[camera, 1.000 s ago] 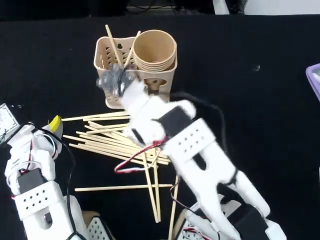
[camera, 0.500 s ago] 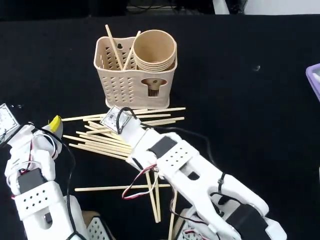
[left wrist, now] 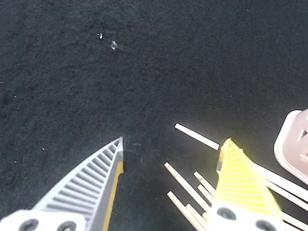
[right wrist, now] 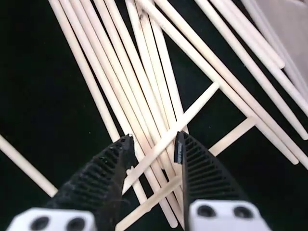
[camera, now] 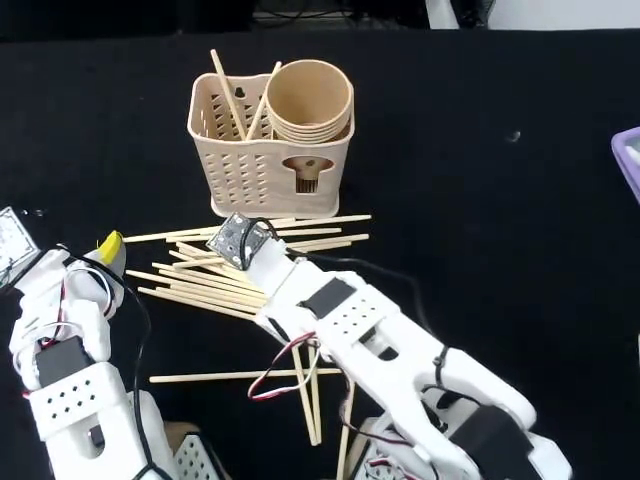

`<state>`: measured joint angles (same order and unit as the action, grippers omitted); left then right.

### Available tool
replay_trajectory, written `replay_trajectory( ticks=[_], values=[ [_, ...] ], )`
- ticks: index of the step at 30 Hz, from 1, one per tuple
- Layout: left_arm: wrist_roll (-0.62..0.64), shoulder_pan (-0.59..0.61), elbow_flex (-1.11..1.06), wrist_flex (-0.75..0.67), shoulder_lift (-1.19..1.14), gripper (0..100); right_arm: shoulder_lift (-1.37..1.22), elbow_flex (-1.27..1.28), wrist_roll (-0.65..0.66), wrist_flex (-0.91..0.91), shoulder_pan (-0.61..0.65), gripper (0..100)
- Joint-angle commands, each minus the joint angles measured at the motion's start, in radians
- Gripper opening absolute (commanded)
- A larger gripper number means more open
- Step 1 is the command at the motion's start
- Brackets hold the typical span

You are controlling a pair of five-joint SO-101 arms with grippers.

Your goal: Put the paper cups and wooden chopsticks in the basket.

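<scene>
Upper centre of the high view: basket (camera: 250,175) upright on the black tabletop (camera: 480,220), stacked paper cups (camera: 309,100) nested in its right compartment, two chopsticks (camera: 227,90) leaning in the left one. Just below the basket, toward centre left: loose wooden chopsticks (camera: 210,283), scattered and crossing. Right claw (right wrist: 153,140) low over that pile, fingers apart, one slanted stick running between the tips, nothing clamped. Left claw (left wrist: 172,142) at lower left, spread wide beside the stick ends, holding nothing.
</scene>
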<state>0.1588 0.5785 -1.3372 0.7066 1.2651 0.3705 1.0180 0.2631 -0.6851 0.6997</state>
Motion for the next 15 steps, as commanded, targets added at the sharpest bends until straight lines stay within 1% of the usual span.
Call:
replay_trajectory(
  ticks=[1,5,7,10,15],
  values=[
    [0.003,-0.002,0.03,-0.021,0.015,31,-0.082,-0.058,-0.002,0.018,-0.02,14.2],
    [0.003,-0.002,0.03,-0.021,0.015,31,-0.194,-0.119,0.002,0.009,-0.021,13.7],
    [0.003,-0.002,0.03,-0.021,0.015,31,-0.203,-0.128,0.002,0.009,-0.031,10.8],
    [0.003,-0.002,0.03,-0.021,0.015,31,-0.163,-0.127,-0.003,0.009,-0.074,0.7],
    [0.003,-0.002,0.033,-0.021,0.015,31,-0.015,-0.107,0.0,-0.037,-0.161,1.1]
  ],
)
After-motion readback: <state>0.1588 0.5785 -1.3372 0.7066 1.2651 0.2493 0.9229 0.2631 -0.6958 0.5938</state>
